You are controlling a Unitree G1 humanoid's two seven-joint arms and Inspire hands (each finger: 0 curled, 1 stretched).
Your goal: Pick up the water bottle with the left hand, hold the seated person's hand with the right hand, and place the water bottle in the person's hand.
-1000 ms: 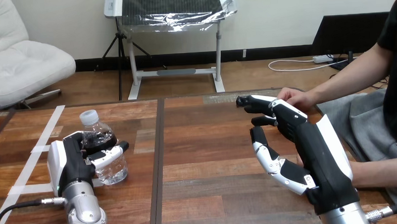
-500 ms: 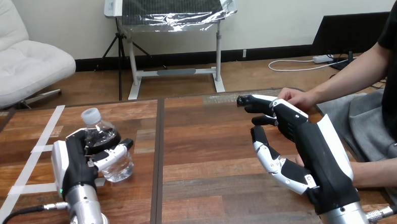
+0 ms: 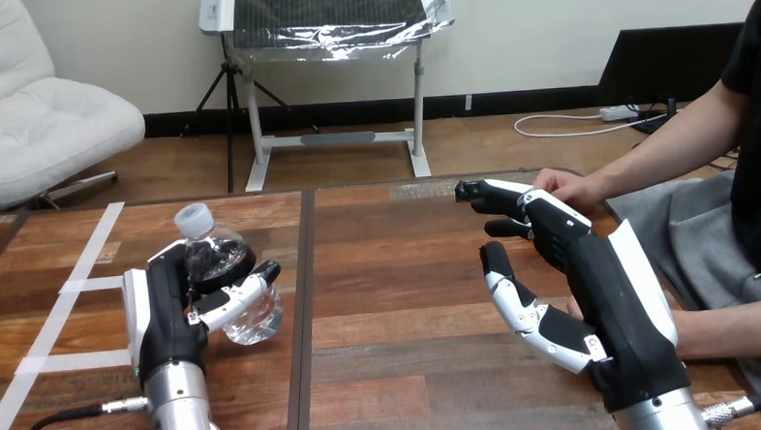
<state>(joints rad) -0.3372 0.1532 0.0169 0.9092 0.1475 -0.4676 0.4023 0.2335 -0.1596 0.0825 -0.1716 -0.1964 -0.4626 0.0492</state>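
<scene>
- The left hand (image 3: pixel 171 321) sits at the left part of the wooden table (image 3: pixel 399 272), at the end of its silver forearm, which comes up from the bottom edge.
- It is clamped on the water bottle (image 3: pixel 236 279). Its thumb (image 3: pixel 227 297) crosses the near side of the clear body, and its fingers (image 3: pixel 166 268) curl round the far side.
- The bottle is tilted, with its white cap (image 3: pixel 194 219) leaning toward the view's left and its base swung toward the table's middle seam.
- I cannot tell whether the base touches the wood or hangs just above it.
- Strips of white tape (image 3: pixel 79 284) lie on the table just to the left of that hand.
- The right hand (image 3: pixel 598 283) is over the right part of the table, with its fingers reaching away from the robot and toward the view's left, and its thumb (image 3: pixel 526 310) spread well apart from them. It is unclenched and grips nothing.
- The person's hand (image 3: pixel 561 184) rests at the far right edge of the table, beyond and below the right hand's fingers. Nothing of the robot's curls round it.
- The person's other forearm (image 3: pixel 736 333) lies behind the right hand's wrist, at the view's right edge.
- The bottle is well apart from the person's hand, across the table's width.
</scene>
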